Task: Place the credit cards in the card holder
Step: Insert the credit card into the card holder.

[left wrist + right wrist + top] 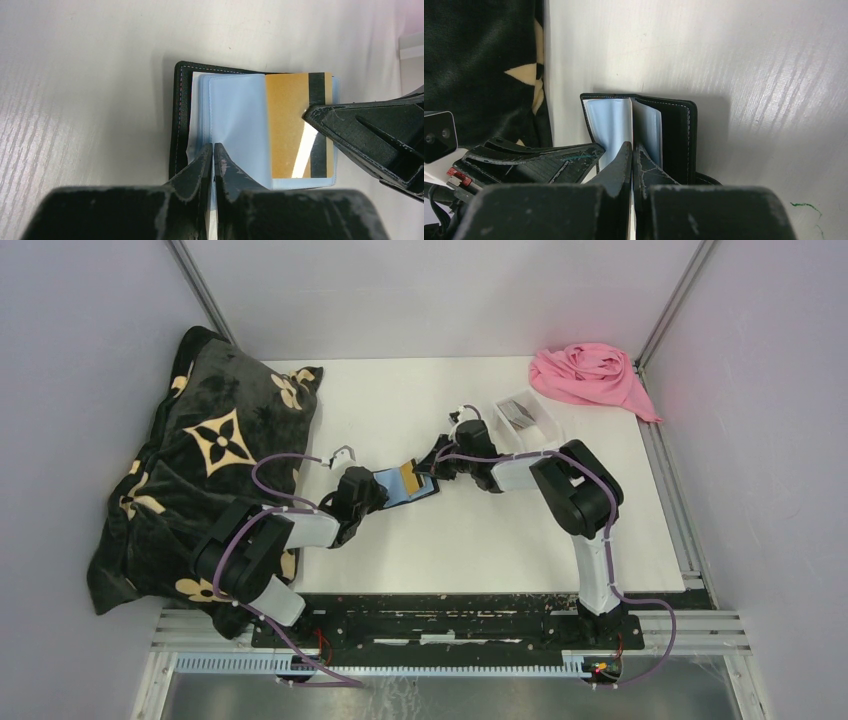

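The black card holder [392, 490] lies open on the white table, its blue-grey sleeves up; it also shows in the left wrist view [176, 120] and the right wrist view [689, 135]. My left gripper [370, 490] [214, 148] is shut on one raised blue sleeve page. A tan credit card [410, 476] [287, 130] with a black stripe lies over the right-hand sleeves, its left edge under that raised page. My right gripper [427, 467] [632, 148] is shut on the card's striped edge. Dark cards [520, 415] lie in a clear tray.
The clear plastic tray [540, 410] stands behind the right arm. A pink cloth [590, 375] lies at the back right corner. A black cushion with tan flower marks [210, 470] fills the table's left side, close to the left arm.
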